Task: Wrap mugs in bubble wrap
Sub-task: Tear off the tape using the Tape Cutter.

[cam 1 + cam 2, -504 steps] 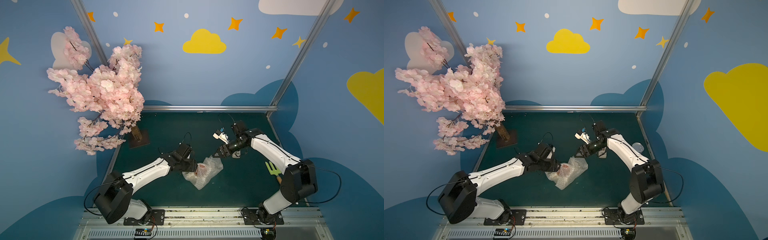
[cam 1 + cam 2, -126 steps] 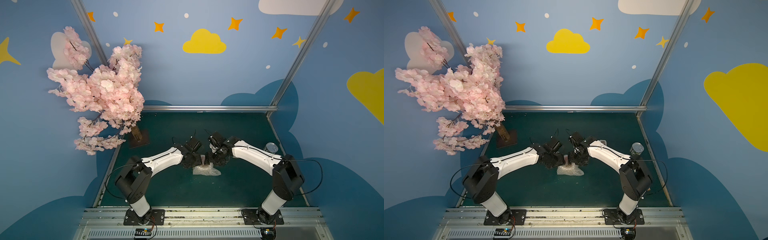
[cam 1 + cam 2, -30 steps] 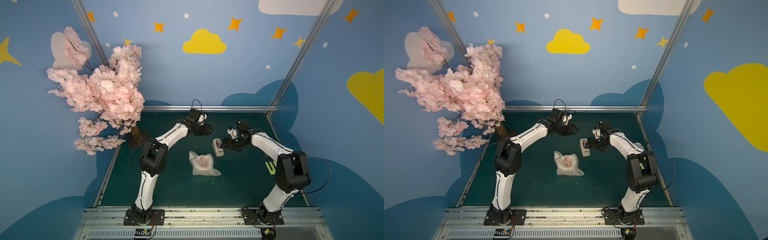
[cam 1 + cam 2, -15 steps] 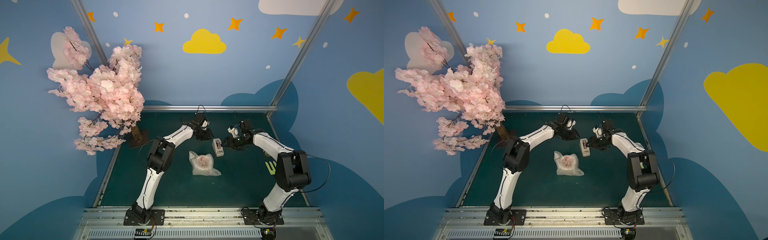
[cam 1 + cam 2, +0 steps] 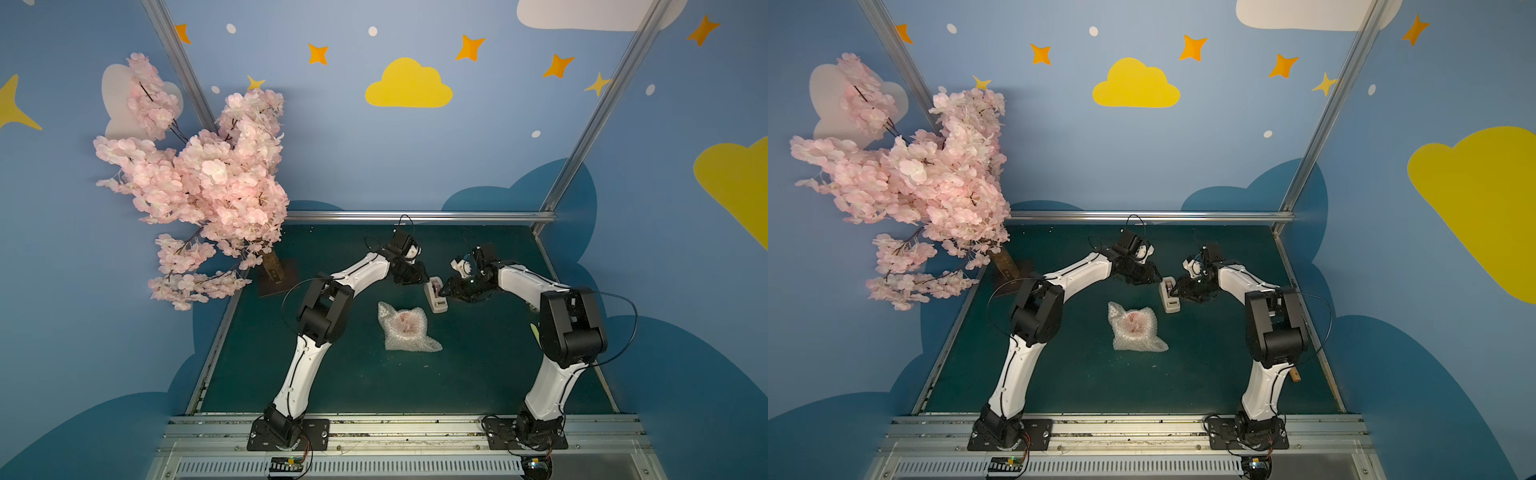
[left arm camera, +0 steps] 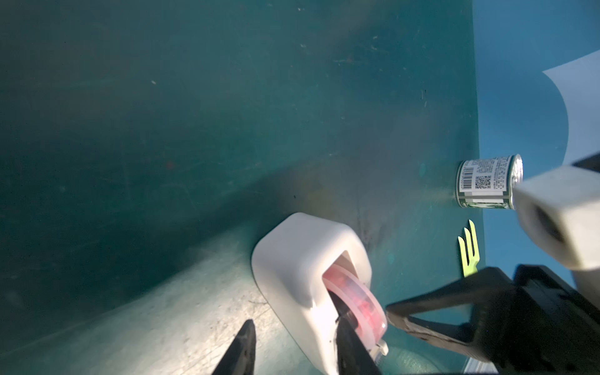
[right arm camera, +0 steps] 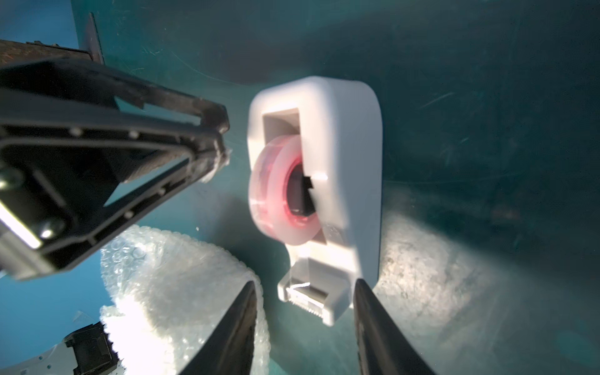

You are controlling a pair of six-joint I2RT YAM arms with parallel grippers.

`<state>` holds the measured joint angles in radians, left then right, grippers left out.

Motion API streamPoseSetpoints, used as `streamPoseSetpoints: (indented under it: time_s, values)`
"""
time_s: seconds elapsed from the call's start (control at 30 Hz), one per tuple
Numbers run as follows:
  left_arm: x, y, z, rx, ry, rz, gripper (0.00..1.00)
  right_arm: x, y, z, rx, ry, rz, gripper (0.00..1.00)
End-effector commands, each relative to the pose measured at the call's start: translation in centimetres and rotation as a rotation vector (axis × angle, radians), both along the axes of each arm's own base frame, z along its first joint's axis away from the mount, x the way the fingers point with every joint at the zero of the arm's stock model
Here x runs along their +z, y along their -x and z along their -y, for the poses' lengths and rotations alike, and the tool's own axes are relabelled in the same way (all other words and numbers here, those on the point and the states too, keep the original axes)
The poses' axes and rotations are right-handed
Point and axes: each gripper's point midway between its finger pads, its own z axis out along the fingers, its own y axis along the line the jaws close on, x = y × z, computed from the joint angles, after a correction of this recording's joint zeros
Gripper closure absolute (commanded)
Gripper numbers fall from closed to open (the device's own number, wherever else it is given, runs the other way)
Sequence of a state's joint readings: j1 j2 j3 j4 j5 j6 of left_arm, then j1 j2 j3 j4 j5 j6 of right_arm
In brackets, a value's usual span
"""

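Bubble wrap (image 5: 409,330) unmoved; left tool (image 5: 420,280), right tool (image 5: 444,291) nearer tape dispenser (image 5: 435,297).

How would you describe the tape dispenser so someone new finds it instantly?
Start at the dark green table. Beyond the bubble wrap bundle, where the left gripper and right gripper nearly meet, stands the tape dispenser. It is a smooth beige block with a pink-cored tape roll; the bundle is crumpled and translucent.
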<state>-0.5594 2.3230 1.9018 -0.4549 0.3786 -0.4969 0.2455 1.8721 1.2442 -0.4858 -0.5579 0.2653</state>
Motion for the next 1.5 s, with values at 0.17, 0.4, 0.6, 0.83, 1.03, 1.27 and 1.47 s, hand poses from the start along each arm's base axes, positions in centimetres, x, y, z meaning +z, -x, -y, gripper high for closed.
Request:
streamPoseSetpoints:
  time_s: [0.17,0.4,0.6,0.83,1.03,1.27,1.47]
  values:
    - [-0.8,0.3,0.7,-0.029,0.007,-0.018,0.59,-0.6,-0.2,-0.6,0.017,-0.068,-0.011,0.54]
    - [-2.0,0.6,0.5,-0.028,-0.013,-0.051,0.63,-0.9,0.1,-0.9,0.036,-0.090,-0.026,0.57]
    - [-2.6,0.9,0.2,-0.028,-0.031,-0.059,0.66,-1.4,0.2,-1.1,0.053,-0.104,-0.038,0.59]
    - [-3.1,1.2,0.2,-0.027,-0.040,-0.068,0.66,-2.0,0.3,-2.0,0.099,-0.178,-0.071,0.63]
    - [-3.5,1.5,0.1,-0.030,-0.049,-0.076,0.67,-2.8,0.3,-2.1,0.102,-0.199,-0.100,0.64]
    - [-3.5,1.5,0.0,-0.028,-0.053,-0.074,0.67,-2.8,0.0,-2.0,0.099,-0.199,-0.105,0.66]
    - [-3.7,1.7,0.0,-0.031,-0.058,-0.076,0.68,-3.0,0.1,-1.9,0.095,-0.201,-0.113,0.75]
